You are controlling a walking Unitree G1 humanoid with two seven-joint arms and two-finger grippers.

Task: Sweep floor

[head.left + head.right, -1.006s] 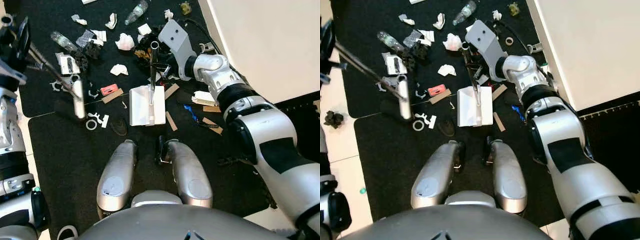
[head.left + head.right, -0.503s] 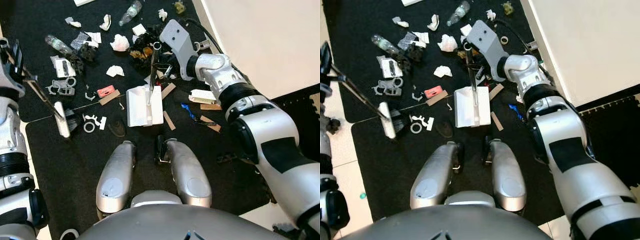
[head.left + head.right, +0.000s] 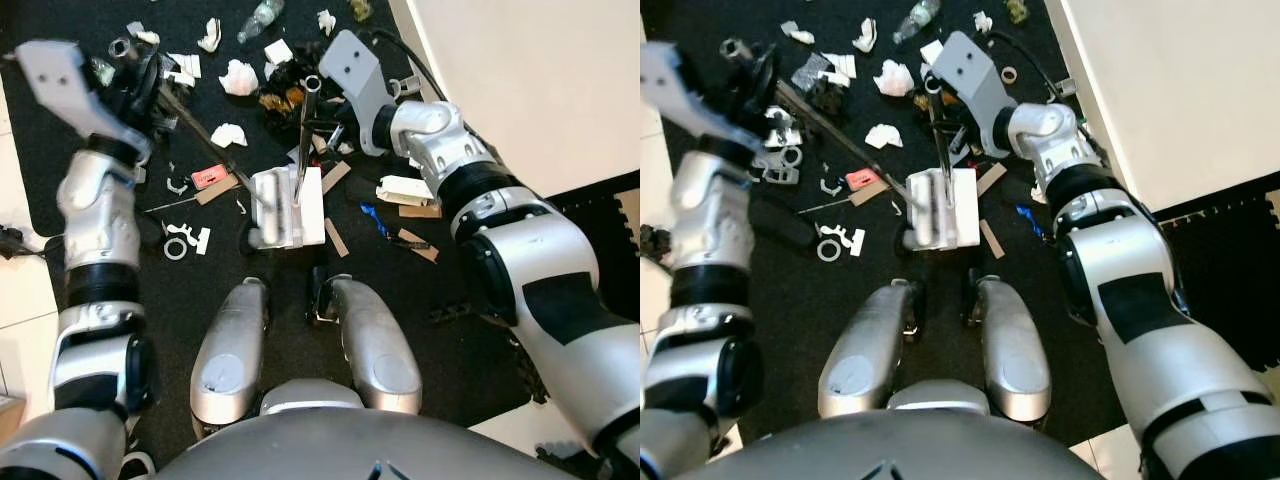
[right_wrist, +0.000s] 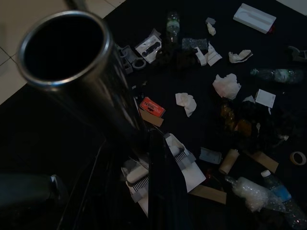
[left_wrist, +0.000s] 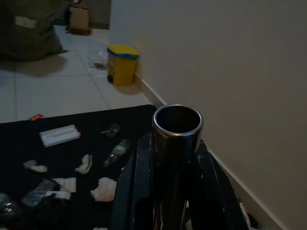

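You are looking down past the robot's knees at a black floor mat (image 3: 150, 300) strewn with litter. Your left gripper (image 3: 150, 85) is clamped on the metal handle of a broom (image 3: 215, 155), which slants down so its head meets the white dustpan (image 3: 290, 205). The dustpan sits on the mat just in front of the knees. Your right gripper (image 3: 322, 125) is closed around the dustpan's upright metal handle (image 3: 303, 135). Crumpled paper (image 3: 238, 78), a plastic bottle (image 3: 258, 18) and cardboard scraps (image 3: 335, 240) lie scattered around.
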